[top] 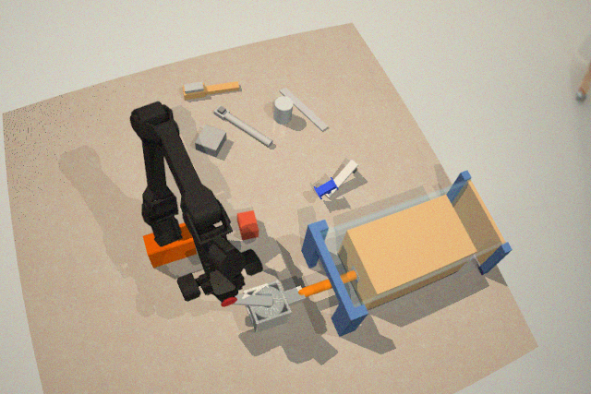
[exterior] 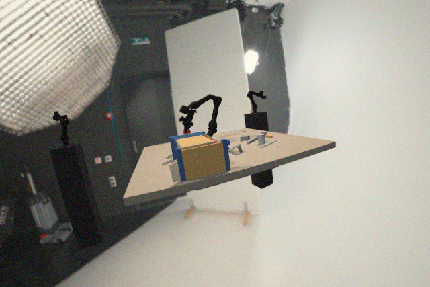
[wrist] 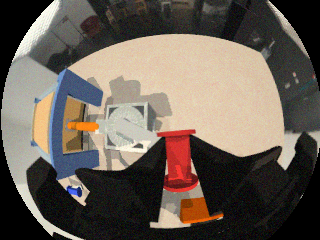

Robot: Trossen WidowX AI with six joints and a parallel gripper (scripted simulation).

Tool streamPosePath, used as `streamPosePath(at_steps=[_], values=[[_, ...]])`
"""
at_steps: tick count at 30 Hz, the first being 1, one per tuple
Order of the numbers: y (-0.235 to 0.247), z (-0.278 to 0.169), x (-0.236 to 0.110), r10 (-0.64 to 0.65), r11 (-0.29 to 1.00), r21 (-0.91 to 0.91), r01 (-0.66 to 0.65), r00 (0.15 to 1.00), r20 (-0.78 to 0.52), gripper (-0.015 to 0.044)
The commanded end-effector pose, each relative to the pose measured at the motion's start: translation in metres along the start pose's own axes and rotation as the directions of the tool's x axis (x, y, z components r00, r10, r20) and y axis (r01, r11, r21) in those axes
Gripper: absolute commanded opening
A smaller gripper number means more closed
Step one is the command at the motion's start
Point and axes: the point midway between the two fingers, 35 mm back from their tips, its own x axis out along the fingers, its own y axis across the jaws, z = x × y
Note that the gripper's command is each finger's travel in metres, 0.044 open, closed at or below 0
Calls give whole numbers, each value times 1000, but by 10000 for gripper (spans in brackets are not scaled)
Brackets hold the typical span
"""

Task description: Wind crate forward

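The tan crate [top: 410,244] [exterior: 196,142] sits flat in the clear-panelled cubby. A gap shows between its front and the blue steel frame [top: 333,275] [wrist: 57,125] at the mouth. An orange strap [top: 327,284] [wrist: 82,126] runs from the crate under the frame's top bar to the grey winch [top: 278,296] [wrist: 120,116]. The winch handle's grey arm [top: 255,300] [wrist: 135,134] lies across the winch top. My gripper [top: 228,297] [wrist: 176,139] is shut on the handle's red knob [top: 229,302] [wrist: 178,156], beside the winch on the side away from the crate. The key and hole are hidden.
An orange block [top: 172,254] [wrist: 194,209] lies by the arm's base. A red block [top: 247,225] stands nearby. A blue-and-white tool [top: 326,187] lies beside the cubby. A grey block [top: 211,140], wrench-like tool [top: 246,128], cylinder [top: 283,111], flat bar [top: 305,111] and orange-handled tool [top: 222,88] lie farther off.
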Motion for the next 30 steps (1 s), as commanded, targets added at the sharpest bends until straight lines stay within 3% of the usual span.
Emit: streamPosePath(at_steps=[1,30], values=[[-2,0,14,-12,1000,-12,12,999,-31,0],[-8,26,26,-13,1000,-12,12,1000,-28,0]])
